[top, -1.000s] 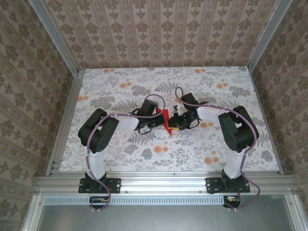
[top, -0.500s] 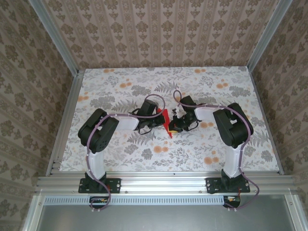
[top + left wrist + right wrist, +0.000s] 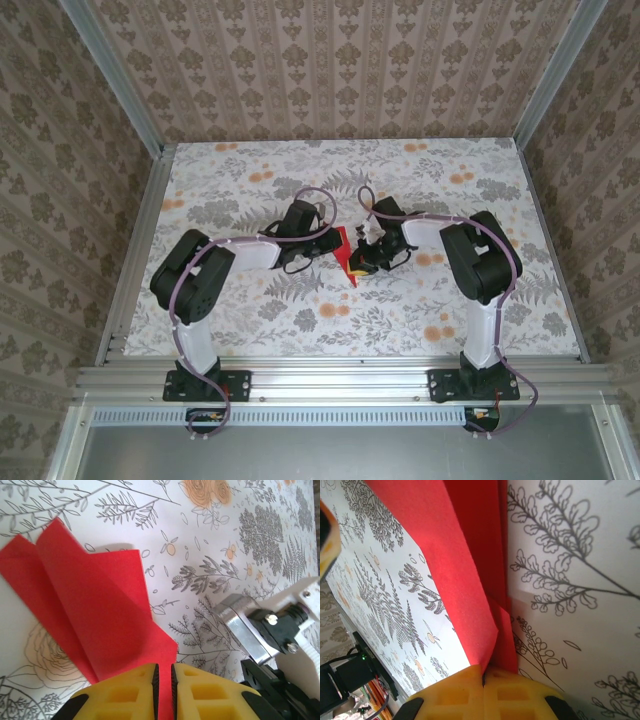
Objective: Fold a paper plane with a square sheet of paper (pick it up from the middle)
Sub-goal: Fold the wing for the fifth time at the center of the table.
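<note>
The table [image 3: 240, 180] is a wide, flat top covered all over in a pale print of grey ferns and leaves with orange blossoms scattered through it. An aluminium rail [image 3: 340, 378] runs along its near edge. Near the middle sits a folded piece of red paper [image 3: 345, 255], partly raised, its lower edge seemingly down against the print.
</note>
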